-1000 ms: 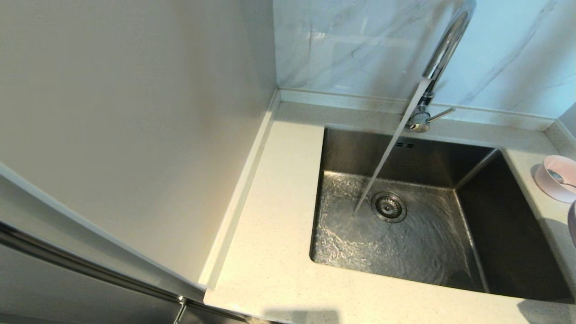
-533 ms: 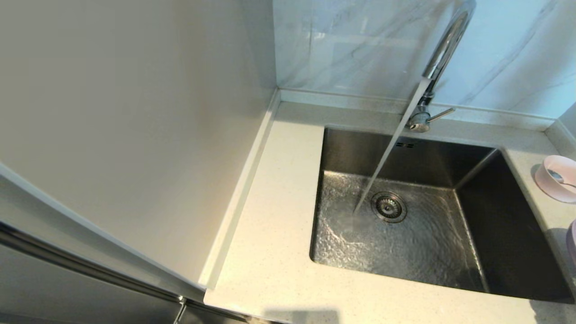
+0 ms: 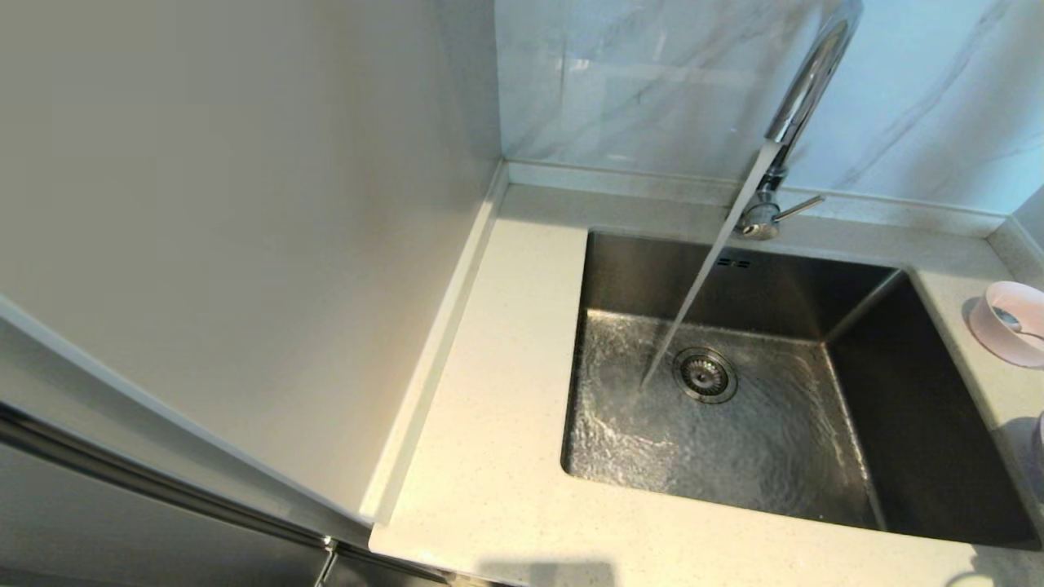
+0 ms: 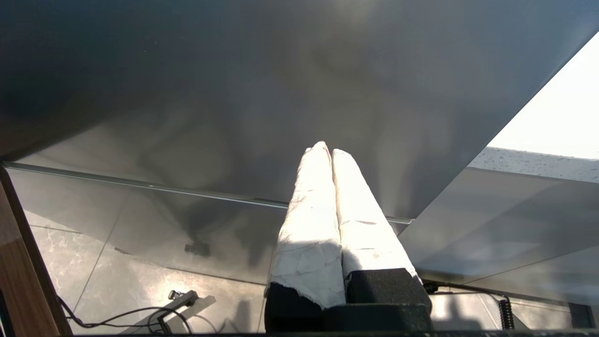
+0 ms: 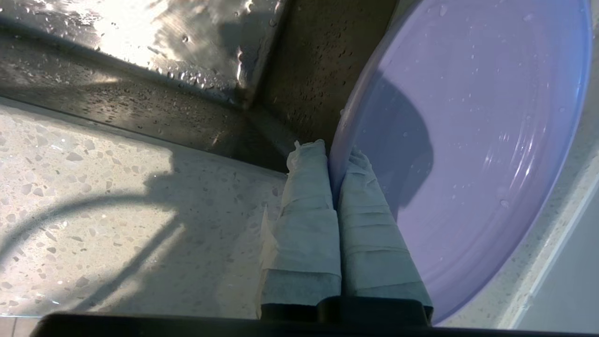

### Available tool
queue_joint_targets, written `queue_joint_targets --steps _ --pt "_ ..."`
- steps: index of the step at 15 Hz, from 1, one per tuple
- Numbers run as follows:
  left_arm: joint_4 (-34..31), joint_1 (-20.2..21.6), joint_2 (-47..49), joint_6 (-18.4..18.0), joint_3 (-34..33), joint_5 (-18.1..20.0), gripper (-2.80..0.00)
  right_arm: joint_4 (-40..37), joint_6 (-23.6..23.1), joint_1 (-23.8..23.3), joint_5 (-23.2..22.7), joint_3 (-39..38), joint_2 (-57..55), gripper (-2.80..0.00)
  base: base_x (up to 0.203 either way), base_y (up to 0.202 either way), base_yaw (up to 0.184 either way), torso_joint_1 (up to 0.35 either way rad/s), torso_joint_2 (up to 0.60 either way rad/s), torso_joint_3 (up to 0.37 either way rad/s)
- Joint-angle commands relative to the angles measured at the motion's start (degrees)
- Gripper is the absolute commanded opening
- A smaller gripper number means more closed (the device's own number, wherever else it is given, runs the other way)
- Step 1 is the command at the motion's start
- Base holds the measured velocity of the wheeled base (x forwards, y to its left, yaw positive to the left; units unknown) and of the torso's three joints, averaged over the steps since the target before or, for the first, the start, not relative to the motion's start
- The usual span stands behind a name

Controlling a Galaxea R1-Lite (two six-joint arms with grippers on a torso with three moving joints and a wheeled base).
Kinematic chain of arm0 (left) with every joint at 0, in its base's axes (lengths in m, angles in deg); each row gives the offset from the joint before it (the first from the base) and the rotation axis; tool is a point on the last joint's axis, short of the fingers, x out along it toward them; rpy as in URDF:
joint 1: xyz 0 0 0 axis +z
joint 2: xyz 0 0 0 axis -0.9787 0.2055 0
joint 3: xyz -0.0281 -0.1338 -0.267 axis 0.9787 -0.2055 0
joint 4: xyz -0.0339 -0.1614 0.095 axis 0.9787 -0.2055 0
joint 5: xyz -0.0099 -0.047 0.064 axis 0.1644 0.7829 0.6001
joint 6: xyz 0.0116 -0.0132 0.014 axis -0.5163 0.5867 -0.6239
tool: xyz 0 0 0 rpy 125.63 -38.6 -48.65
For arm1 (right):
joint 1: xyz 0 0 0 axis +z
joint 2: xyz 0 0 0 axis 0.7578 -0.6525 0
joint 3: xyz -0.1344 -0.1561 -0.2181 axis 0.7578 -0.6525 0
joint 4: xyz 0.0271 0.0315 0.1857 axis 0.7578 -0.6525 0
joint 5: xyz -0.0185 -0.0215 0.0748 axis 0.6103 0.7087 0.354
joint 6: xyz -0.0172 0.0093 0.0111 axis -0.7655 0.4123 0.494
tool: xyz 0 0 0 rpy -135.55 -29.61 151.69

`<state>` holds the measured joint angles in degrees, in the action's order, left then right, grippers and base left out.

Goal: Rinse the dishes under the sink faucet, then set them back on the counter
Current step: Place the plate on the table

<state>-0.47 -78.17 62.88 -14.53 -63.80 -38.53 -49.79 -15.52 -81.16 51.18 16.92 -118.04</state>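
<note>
Half-hidden lavender plate (image 5: 468, 140) — edge-cropped

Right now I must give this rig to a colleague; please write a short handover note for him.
Right end effector: shut on the rim of the lavender plate, held over the counter at the sink's right side.
Left end effector: shut, holding nothing, parked low in front of a dark cabinet panel.
Pink bowl: on the counter right of the sink, with the spoon in it.
Faucet: water is running into the sink.
Done: plate is wet with droplets.
Left: set the plate down. Whether bowl and spoon were rinsed cannot be told.
</note>
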Motion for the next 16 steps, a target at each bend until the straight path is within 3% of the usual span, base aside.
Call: queue_joint_targets --steps 1,4,5,12,16 --pt "0.0 0.0 0.0 0.0 0.0 0.0 -2.80 0.1 0.4 -0.5 0.2 0.0 -0.8 -2.80 0.000 0.000 0.000 0.000 0.00 0.000" --pt "0.0 0.0 0.0 0.0 0.0 0.0 -2.80 0.0 1.3 -0.5 0.6 -0.5 -0.7 -2.80 0.000 0.000 0.000 0.000 0.00 0.000" --pt "0.0 0.0 0.0 0.0 0.0 0.0 -2.80 0.1 1.3 -0.6 0.6 -0.6 -0.6 0.00 0.000 0.000 0.000 0.000 0.00 0.000" --pt "0.0 0.0 0.0 0.0 0.0 0.0 -2.80 2.2 2.4 -0.5 2.4 -0.9 0.9 0.00 0.000 0.000 0.000 0.000 0.00 0.000" --pt "0.0 0.0 0.0 0.0 0.0 0.0 -2.80 9.6 -0.1 -0.3 -4.1 -3.7 5.8 0.00 0.000 0.000 0.000 0.000 0.00 0.000"
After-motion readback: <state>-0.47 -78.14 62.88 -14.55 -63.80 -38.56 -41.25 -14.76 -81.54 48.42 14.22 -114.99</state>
